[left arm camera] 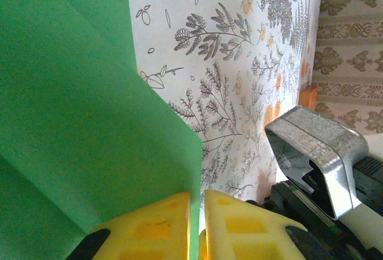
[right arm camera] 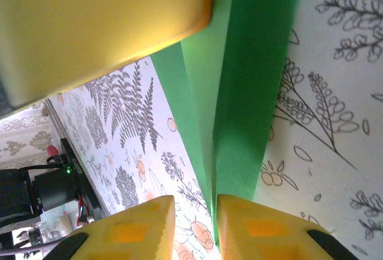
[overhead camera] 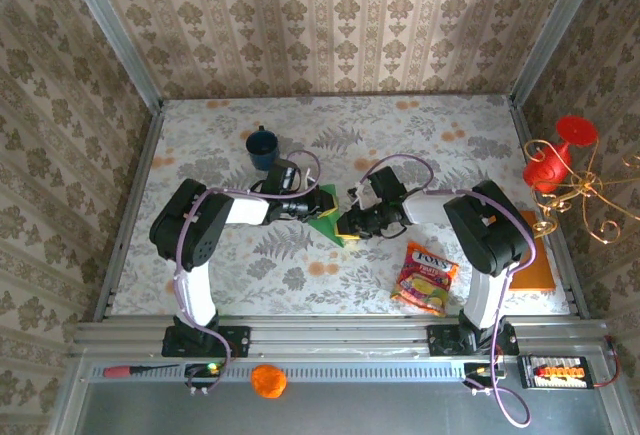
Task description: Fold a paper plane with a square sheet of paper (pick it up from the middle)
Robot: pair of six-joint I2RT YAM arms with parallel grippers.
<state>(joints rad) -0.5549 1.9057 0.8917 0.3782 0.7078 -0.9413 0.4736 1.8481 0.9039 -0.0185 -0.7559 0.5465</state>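
Observation:
The square sheet of paper (overhead camera: 326,217), bright green and folded into a narrow creased shape, is held up between the two arms at the middle of the table. My left gripper (overhead camera: 316,207) is shut on it: in the left wrist view the paper (left arm camera: 78,122) runs down into the thin slit between the yellow fingers of the gripper (left arm camera: 197,197). My right gripper (overhead camera: 347,225) stands open at the sheet's other end. In the right wrist view its gripper (right arm camera: 195,203) shows a clear gap, and the folded paper (right arm camera: 251,92) lies along the inner side of the right-hand finger (right arm camera: 263,227).
A blue mug (overhead camera: 262,148) stands behind the left gripper. A colourful snack packet (overhead camera: 426,277) lies near the right arm's base, beside an orange-brown board (overhead camera: 535,255). A red ornament on gold wire (overhead camera: 555,160) leans in at the right wall. The flowered table (overhead camera: 200,155) is walled on three sides.

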